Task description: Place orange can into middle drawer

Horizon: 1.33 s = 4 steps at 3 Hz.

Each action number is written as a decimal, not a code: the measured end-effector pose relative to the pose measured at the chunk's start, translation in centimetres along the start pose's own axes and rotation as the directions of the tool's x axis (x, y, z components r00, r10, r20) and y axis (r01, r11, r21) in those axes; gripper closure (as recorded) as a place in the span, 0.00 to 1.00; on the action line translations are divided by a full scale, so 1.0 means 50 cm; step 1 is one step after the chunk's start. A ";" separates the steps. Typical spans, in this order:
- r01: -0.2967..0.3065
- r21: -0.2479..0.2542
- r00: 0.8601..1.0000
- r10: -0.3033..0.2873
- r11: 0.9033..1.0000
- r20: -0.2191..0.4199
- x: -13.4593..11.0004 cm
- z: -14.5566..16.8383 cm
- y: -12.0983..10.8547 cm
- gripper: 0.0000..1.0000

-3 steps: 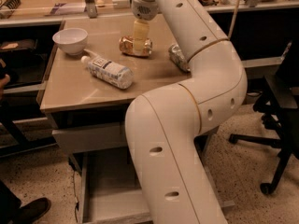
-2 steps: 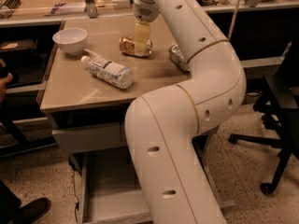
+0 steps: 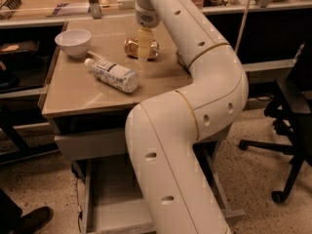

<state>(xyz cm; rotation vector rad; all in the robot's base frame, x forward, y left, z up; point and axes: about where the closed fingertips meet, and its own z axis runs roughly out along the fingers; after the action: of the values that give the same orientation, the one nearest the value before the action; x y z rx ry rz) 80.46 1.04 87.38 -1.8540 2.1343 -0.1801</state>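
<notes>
The orange can (image 3: 130, 47) lies dented on its side at the back of the tan table (image 3: 73, 94). My gripper (image 3: 144, 55) hangs straight down from the white arm, right in front of the can's middle and partly covering it. Whether it touches the can does not show. The middle drawer (image 3: 109, 201) stands pulled out below the table, low in view, with a flat grey floor. My arm hides its right half.
A clear white-labelled bottle (image 3: 113, 74) lies on its side mid-table. A white bowl (image 3: 73, 41) stands at the back left. A closed grey drawer front (image 3: 90, 145) sits under the tabletop. A black office chair (image 3: 292, 116) is at the right, and a shoe (image 3: 29, 221) at the bottom left.
My gripper has come down a little towards the orange can. The can, the bottle and the bowl have not moved.
</notes>
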 end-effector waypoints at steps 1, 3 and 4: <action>0.004 0.009 1.000 -0.004 1.000 0.030 -0.008 -0.015 -0.002 0.00; 0.004 0.009 1.000 -0.004 1.000 -0.010 -0.021 0.013 -0.003 0.00; 0.021 -0.026 0.999 -0.022 0.999 -0.043 -0.022 0.056 0.010 0.00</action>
<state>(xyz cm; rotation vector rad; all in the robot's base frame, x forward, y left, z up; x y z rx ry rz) 80.99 2.49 84.72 -1.9050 2.1554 -0.2005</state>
